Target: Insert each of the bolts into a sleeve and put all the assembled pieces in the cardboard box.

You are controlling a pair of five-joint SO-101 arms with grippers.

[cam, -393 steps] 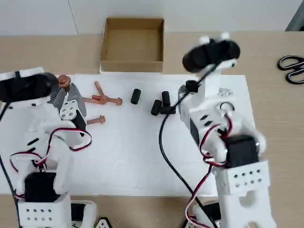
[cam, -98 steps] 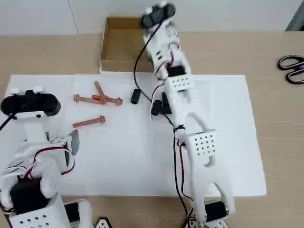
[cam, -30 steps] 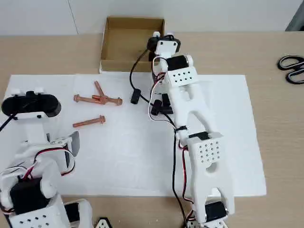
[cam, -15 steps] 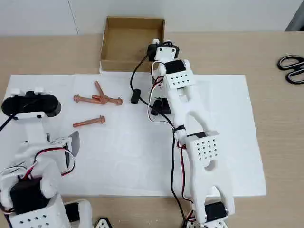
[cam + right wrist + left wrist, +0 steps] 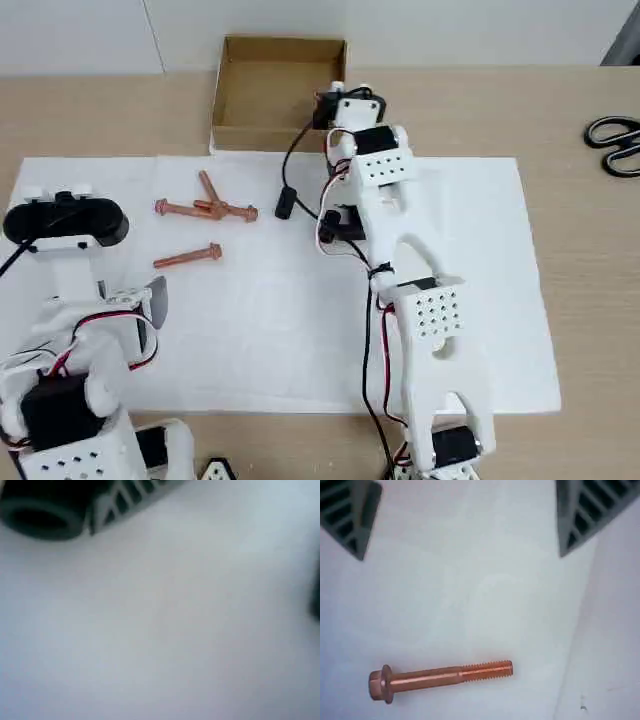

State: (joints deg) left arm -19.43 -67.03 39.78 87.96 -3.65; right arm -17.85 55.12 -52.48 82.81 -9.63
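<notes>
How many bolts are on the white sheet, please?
4: left bolt, slanted bolt and right bolt overlapping in a pile; lone bolt apart. The extended arm may hide more.

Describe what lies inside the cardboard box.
Bare brown floor shows inside the cardboard box; the right arm covers its right near corner, so anything there is hidden.

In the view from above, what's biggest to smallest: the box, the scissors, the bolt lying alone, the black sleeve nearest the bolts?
1. cardboard box
2. scissors, bulkier than the bolt, but the picture's edge cuts them off, so unsure
3. lone bolt
4. black sleeve
</notes>
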